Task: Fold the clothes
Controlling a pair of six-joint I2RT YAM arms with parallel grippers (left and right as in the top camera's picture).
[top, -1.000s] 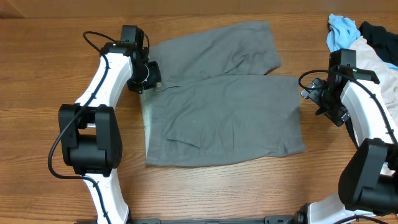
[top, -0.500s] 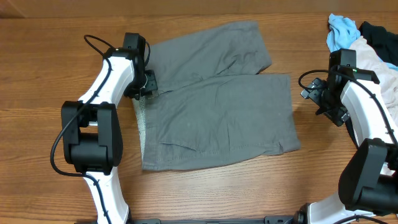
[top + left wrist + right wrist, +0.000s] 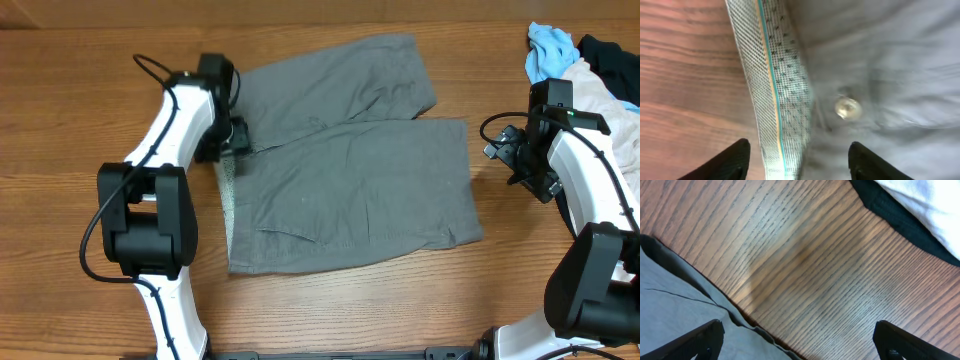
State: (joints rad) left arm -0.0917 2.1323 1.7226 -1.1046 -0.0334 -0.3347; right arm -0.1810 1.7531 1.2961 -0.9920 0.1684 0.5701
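While the left gripper [image 3: 236,140] hovers at the waistband end of the gray shorts [image 3: 350,190], its jaws stand spread and pinch nothing. The speckled waistband lining [image 3: 775,90] and a metal button [image 3: 847,108] lie below them. The shorts lie flat mid-table [image 3: 400,310], legs pointing right. Beside the hems, the right gripper [image 3: 508,152] hangs over bare wood, jaws wide apart and empty. A light-blue cloth [image 3: 550,50] and whitish garment [image 3: 612,100] lie heaped at the far right.
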